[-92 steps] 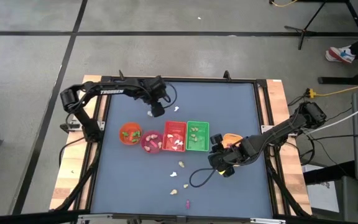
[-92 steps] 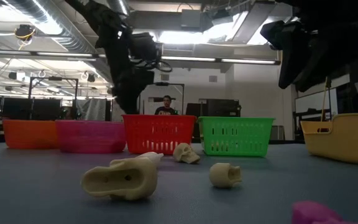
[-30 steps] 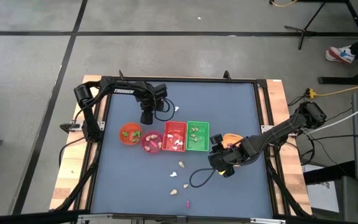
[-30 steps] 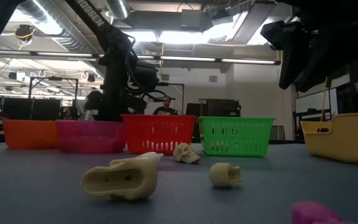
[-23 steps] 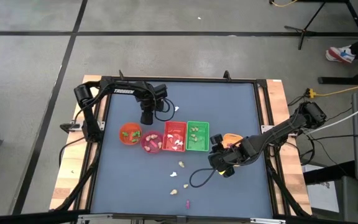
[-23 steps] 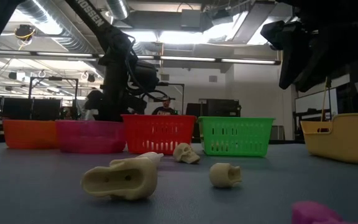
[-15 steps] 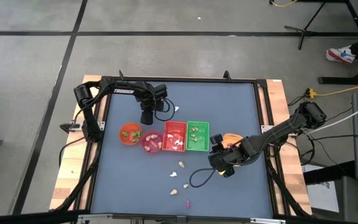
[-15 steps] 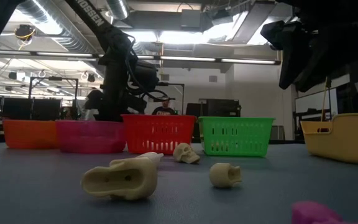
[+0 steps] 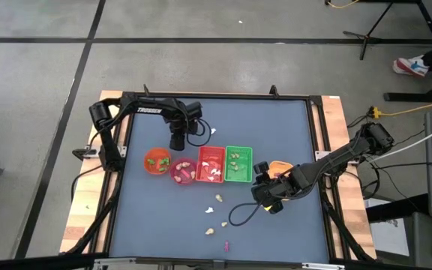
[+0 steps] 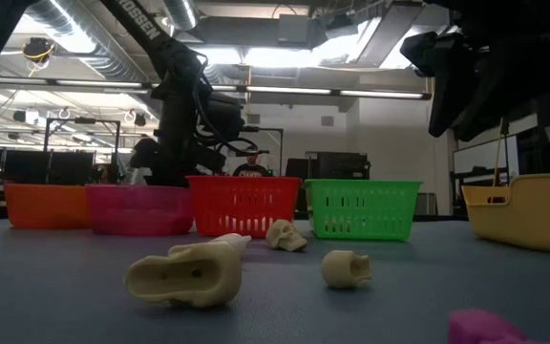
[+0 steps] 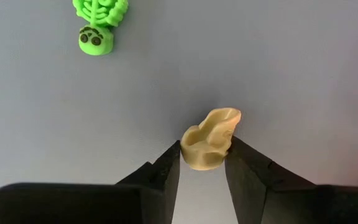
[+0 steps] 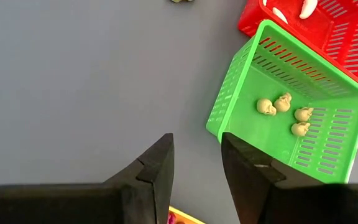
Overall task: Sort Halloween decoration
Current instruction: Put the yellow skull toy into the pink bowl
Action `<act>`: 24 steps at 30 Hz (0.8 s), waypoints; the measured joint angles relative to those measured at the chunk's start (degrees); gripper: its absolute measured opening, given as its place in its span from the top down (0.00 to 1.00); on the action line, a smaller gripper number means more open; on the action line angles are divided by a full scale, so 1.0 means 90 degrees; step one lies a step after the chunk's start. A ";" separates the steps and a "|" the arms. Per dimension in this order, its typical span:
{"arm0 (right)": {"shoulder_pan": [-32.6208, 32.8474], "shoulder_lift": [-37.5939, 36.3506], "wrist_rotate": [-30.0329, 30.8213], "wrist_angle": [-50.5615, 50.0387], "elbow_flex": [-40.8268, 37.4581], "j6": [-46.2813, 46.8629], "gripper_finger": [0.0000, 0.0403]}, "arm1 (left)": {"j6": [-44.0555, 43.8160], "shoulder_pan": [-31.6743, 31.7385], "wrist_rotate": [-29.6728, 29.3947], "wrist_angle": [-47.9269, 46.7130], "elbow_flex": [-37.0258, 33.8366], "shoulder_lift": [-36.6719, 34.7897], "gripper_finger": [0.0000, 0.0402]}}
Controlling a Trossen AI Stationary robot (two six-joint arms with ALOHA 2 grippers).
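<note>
Left wrist: end effector (image 11: pixel 202 163) around cream skull (image 11: pixel 209 138)

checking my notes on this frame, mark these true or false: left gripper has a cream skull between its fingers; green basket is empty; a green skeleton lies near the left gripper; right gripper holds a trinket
1. The left gripper has a cream skull between its fingers: true.
2. The green basket is empty: false, four cream skulls lie in it.
3. A green skeleton lies on the table near the left gripper: true.
4. The right gripper holds a trinket: false, nothing sits between its fingers.
</note>
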 joint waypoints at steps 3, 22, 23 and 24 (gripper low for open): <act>-0.0002 0.0000 0.0000 0.0000 0.0000 0.0000 0.67 | -0.0001 -0.0059 -0.0042 0.0000 0.0000 0.0000 0.76; 0.0000 0.0000 0.0000 -0.0002 0.0000 -0.0002 0.67 | -0.0174 -0.0338 0.0011 0.0022 -0.0019 -0.0329 0.76; 0.0000 0.0000 0.0000 -0.0005 0.0000 -0.0002 0.67 | -0.0176 -0.0345 0.0013 0.0008 -0.0019 -0.0366 0.76; 0.0000 0.0000 0.0002 -0.0002 0.0000 -0.0002 0.67 | -0.0183 -0.0356 -0.0013 -0.0020 -0.0019 -0.0413 0.76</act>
